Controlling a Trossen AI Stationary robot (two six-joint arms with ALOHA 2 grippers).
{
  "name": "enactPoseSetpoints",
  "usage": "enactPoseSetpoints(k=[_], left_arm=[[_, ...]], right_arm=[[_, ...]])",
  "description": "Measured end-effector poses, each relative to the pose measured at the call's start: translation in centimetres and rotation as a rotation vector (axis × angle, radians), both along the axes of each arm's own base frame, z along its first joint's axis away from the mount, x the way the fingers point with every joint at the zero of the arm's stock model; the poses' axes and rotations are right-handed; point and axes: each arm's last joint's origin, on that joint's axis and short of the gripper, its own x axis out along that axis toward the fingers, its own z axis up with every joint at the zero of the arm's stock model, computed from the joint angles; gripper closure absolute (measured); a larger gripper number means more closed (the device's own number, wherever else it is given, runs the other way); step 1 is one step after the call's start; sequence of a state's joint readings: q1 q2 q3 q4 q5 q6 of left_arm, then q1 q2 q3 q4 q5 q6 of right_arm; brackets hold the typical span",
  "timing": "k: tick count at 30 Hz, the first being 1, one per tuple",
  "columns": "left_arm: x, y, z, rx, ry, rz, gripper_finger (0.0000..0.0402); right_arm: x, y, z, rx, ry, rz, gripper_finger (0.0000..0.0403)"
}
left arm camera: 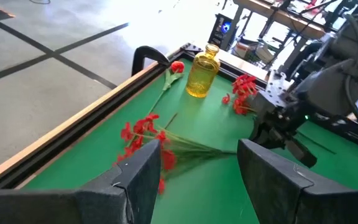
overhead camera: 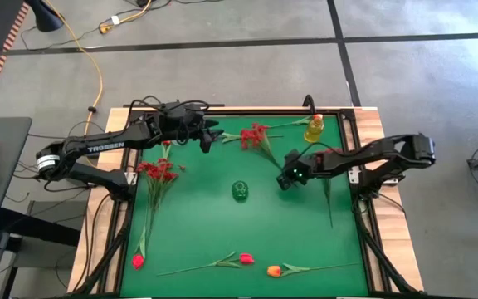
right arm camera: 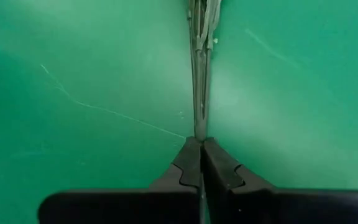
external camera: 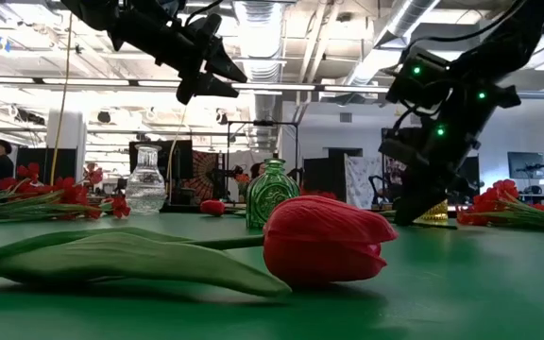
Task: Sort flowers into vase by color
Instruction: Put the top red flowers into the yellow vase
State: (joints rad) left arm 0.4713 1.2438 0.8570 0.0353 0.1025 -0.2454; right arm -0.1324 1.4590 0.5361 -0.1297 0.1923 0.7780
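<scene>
My right gripper [overhead camera: 286, 178] is low over the green mat near the middle of the table, shut on the stems of a red blossom spray [overhead camera: 256, 135] that lies between it and the far edge. My left gripper [overhead camera: 213, 134] hangs open in the air just left of that spray [left arm camera: 143, 132] and touches nothing. A green vase [overhead camera: 240, 191] stands at the table's middle and a yellow vase [overhead camera: 314, 128] near the far edge. A second spray [overhead camera: 158, 171] lies flat at the left. A red-pink tulip [overhead camera: 246, 259] and an orange tulip [overhead camera: 274, 270] lie by the near edge. My right gripper pinches the spray's thin green stems at their free end [right arm camera: 199, 127] between its two shut fingertips [right arm camera: 188, 163]. The fingers slant down from the table's right and lie along the stems. The stems run straight away from the tips close over the mat, and the blossom end lies on the mat.
A red tulip [overhead camera: 137, 260] lies at the near left corner and another [left arm camera: 177, 66] beside the yellow vase. A third spray's stem [overhead camera: 329, 202] runs from under my right arm. A clear vase [external camera: 146, 179] shows in the low view. Open mat lies around the green vase.
</scene>
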Motion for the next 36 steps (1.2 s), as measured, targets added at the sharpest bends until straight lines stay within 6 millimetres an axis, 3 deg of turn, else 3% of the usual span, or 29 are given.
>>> enactPoseSetpoints(k=[8, 18, 25, 31, 36], left_arm=[[0.0, -0.1, 0.0, 0.014, 0.004, -0.031, 0.0201], [0.0, -0.1, 0.0, 0.033, 0.011, -0.040, 0.0201], [0.0, -0.1, 0.0, 0.033, 0.013, -0.043, 0.0201], [0.0, -0.1, 0.0, 0.039, 0.015, -0.050, 0.0201], [0.0, -0.1, 0.0, 0.036, 0.015, -0.051, 0.0201]], right_arm=[[1.7, -0.2, 1.7, 0.034, 0.076, 0.064, 0.0334], [3.7, -2.6, 5.8, 0.035, 0.056, 0.034, 0.0212], [4.6, -3.6, 3.8, 0.074, 0.083, 0.073, 0.0169], [5.9, -4.4, 1.0, 0.066, 0.118, 0.092, 0.0169], [6.8, -4.6, 0.3, 0.063, 0.170, 0.085, 0.0183]])
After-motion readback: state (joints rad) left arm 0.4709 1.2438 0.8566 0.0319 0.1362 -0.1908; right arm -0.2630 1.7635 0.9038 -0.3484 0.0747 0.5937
